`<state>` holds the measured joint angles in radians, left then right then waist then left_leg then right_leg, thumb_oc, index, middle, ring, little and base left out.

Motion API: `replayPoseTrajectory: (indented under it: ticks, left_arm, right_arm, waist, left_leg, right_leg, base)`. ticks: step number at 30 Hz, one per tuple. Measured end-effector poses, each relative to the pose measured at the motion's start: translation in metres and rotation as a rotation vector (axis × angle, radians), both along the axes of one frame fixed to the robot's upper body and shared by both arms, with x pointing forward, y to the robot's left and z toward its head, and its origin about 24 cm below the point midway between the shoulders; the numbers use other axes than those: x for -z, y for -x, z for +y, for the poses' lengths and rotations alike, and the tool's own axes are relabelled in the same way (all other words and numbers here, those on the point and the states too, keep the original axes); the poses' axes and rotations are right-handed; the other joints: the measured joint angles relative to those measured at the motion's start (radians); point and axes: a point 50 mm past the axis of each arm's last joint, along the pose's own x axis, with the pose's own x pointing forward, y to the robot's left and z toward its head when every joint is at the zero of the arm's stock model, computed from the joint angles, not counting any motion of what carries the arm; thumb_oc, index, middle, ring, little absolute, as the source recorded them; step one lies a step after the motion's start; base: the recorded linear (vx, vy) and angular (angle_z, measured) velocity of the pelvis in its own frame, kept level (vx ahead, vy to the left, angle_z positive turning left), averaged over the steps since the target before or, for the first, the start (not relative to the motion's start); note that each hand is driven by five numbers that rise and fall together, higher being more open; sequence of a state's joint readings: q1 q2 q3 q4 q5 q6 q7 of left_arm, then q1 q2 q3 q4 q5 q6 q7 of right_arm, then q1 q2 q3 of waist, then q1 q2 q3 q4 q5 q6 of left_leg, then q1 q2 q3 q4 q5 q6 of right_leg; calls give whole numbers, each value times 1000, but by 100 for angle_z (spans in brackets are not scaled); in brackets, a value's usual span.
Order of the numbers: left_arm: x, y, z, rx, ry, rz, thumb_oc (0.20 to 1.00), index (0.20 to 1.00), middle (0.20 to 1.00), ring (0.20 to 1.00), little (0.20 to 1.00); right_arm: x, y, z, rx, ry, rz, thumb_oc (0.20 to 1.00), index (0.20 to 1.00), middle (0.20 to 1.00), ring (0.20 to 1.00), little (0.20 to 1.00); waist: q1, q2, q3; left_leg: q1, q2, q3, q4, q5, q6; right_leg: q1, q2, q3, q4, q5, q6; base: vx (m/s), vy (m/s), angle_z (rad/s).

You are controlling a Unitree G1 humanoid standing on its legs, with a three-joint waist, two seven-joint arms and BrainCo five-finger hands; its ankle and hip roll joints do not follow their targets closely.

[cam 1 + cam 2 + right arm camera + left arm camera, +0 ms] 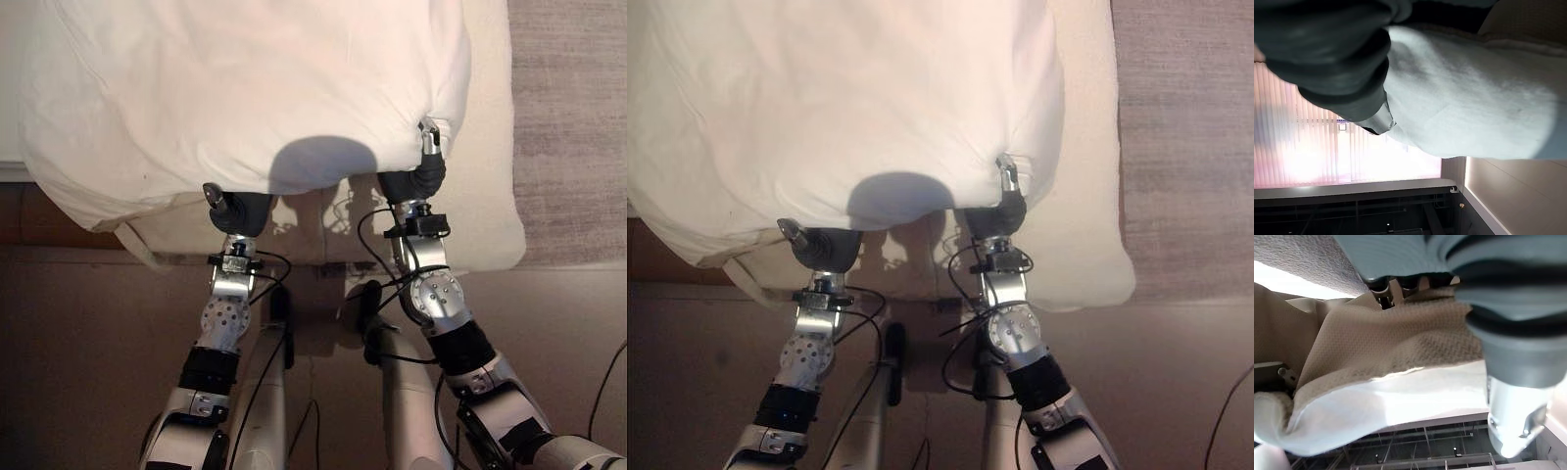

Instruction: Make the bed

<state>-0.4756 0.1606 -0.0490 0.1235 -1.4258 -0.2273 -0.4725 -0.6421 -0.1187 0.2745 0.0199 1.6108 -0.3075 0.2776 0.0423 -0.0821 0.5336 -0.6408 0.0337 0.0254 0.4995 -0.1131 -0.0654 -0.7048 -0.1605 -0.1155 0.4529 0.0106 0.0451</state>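
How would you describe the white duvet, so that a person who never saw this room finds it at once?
Start from the bed before the robot. On top lies the white duvet, puffy and wrinkled, its near edge at both hands, left and right. The cream, flat, textured sheet beneath differs from this smooth, thick cover.

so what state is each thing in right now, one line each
white duvet: bunched and puffy, its near edge lifted off the mattress, hanging over the bed's left corner
mattress: in a cream fitted cover, bare along its right side and near edge
left hand: tucked under the duvet's near edge, thumb sticking out, fingers hidden
right hand: at the duvet's near edge, one finger poking up against the cloth, grip hidden
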Motion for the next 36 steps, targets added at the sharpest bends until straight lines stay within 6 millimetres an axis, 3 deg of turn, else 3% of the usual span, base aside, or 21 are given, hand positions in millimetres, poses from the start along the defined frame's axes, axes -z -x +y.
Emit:
replayPoseTrajectory:
  ticks: [9, 17, 32, 33, 34, 35, 36]
  left_arm:
    - [-19, -26, 14, -281, -9, 286, 1000, 1000, 1000, 1000, 1000]
    - [-19, -28, 24, -417, 123, 423, 1000, 1000, 1000, 1000, 1000]
    - [3, -27, 55, -577, 456, 721, 1000, 1000, 1000, 1000, 1000]
    - [4, -26, 55, -579, 466, 731, 840, 840, 840, 840, 840]
    - [6, -26, 55, -585, 480, 747, 272, 272, 272, 272, 272]
    - [6, -26, 56, -587, 485, 751, 200, 200, 200, 200, 200]
    - [6, -26, 56, -590, 491, 754, 200, 200, 200, 200, 200]
  right_arm:
    - [2, -2, 7, -16, 42, 27, 200, 200, 200, 200, 200]
    - [11, -3, 10, -30, 63, 72, 200, 200, 200, 200, 200]
    - [29, -2, 18, -70, 115, 180, 200, 200, 200, 200, 200]
    - [30, -1, 18, -69, 115, 184, 200, 200, 200, 200, 200]
    - [32, -1, 18, -70, 117, 191, 200, 200, 200, 200, 200]
    - [32, -1, 18, -71, 118, 192, 200, 200, 200, 200, 200]
    - [33, -1, 18, -71, 118, 193, 200, 200, 200, 200, 200]
  waist:
    - [-2, 1, 0]
    - [-6, 1, 0]
    - [-3, 3, 1]
    - [-2, 3, 1]
    - [0, 3, 1]
    - [0, 3, 1]
    - [0, 4, 1]
  left_leg:
    - [-1, 0, 1, 1, 0, 0]
    - [1, 1, 3, 2, 0, 0]
    - [21, 3, 18, -5, 0, 0]
    - [23, 4, 19, -10, 1, 0]
    - [28, 3, 22, -16, 3, 1]
    - [29, 3, 23, -18, 3, 1]
    - [32, 4, 24, -21, 3, 1]
  right_leg:
    - [-1, 0, 1, 1, 0, 0]
    - [-2, 0, 3, 3, 0, 0]
    - [3, 1, 17, 13, -1, -1]
    - [4, 1, 17, 11, -1, -1]
    - [5, 0, 17, 11, -1, -1]
    - [5, 0, 18, 11, -1, -2]
    - [6, 0, 19, 11, -1, -2]
  base:
    - [0, 0, 0]
    - [0, 0, 0]
    - [1, -7, -1]
    - [-12, -41, 2]
    - [-11, -42, 1]
    - [-9, -43, -1]
    - [0, -16, -4]
